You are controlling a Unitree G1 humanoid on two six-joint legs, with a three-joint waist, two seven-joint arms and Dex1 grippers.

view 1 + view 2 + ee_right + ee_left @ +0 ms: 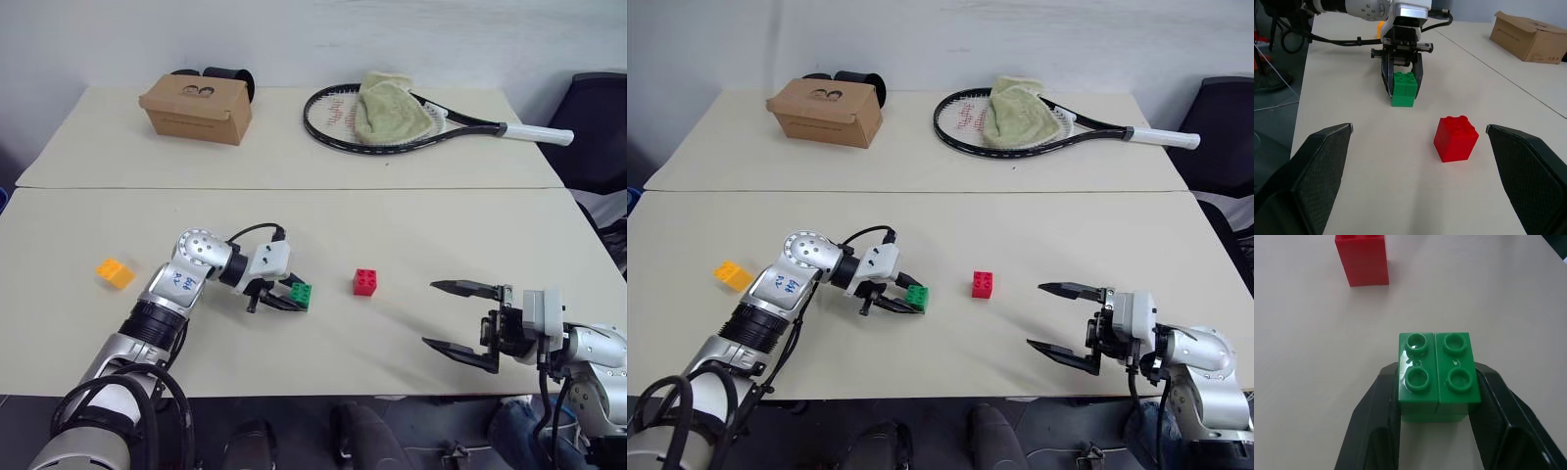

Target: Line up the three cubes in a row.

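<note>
The green cube [302,293] sits on the near table, left of centre, with my left gripper [292,297] shut on it; both black fingers [1378,418] press its sides. A short way to its right lies the red cube [366,282], on its own. The yellow-orange cube [115,272] rests at the far left of the near table, behind my left arm. My right gripper [460,318] hovers near the front right, fingers wide open and empty, pointing left toward the red cube [1455,138].
On the far table stand a brown cardboard box [197,108] at the left and a tennis racket [392,119] with a cloth [390,110] on it at the right. A seam [294,188] divides the two tables. A dark chair [598,117] is at the far right.
</note>
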